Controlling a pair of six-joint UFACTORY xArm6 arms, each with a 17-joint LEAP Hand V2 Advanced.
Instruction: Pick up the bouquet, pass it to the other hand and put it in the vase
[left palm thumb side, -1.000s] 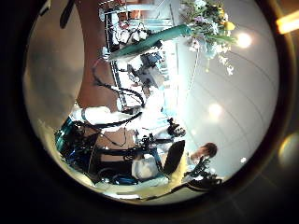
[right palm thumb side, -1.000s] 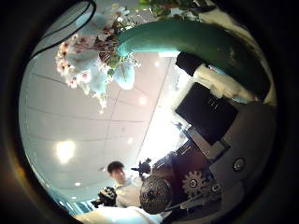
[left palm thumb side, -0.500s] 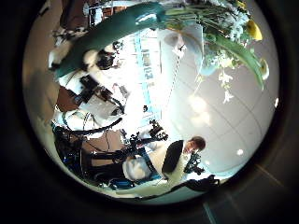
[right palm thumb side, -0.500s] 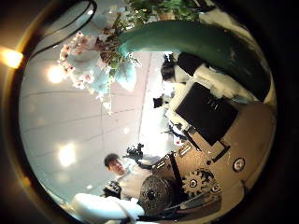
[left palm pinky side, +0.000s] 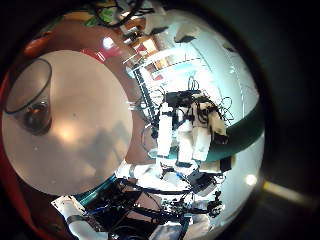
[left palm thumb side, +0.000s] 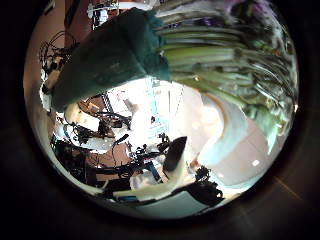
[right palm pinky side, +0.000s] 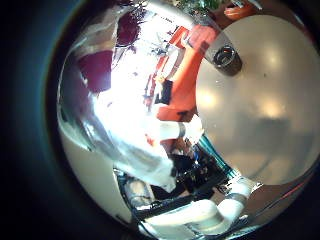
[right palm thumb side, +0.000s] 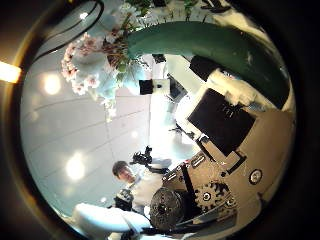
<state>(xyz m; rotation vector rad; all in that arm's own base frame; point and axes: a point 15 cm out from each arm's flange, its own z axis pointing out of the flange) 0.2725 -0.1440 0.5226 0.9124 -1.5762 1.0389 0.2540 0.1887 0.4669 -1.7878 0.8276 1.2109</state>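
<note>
The bouquet (left palm thumb side: 200, 70), flower stems in a paper wrap, fills much of the left thumb side palm view, so it is close to my left palm. My left hand (left palm thumb side: 170, 178) shows a straight finger beside it and looks open. In the right thumb side palm view the wrapped stem (right palm thumb side: 215, 48) lies across my right hand (right palm thumb side: 235, 140), whose fingers curl round it, with the blossoms (right palm thumb side: 95, 60) sticking out past it. The glass vase (left palm pinky side: 30, 95) stands upright on the round table (left palm pinky side: 85, 135) in the left little finger side palm view, and also shows in the right little finger side palm view (right palm pinky side: 225, 57).
The other hand (left palm pinky side: 192, 118) shows in the left little finger side palm view, above the table's edge. Room equipment and ceiling lights lie beyond.
The bouquet has grown from a small shape at the edge of the left thumb side view to fill much of it, so my left palm has come close. My right hand still holds it.
</note>
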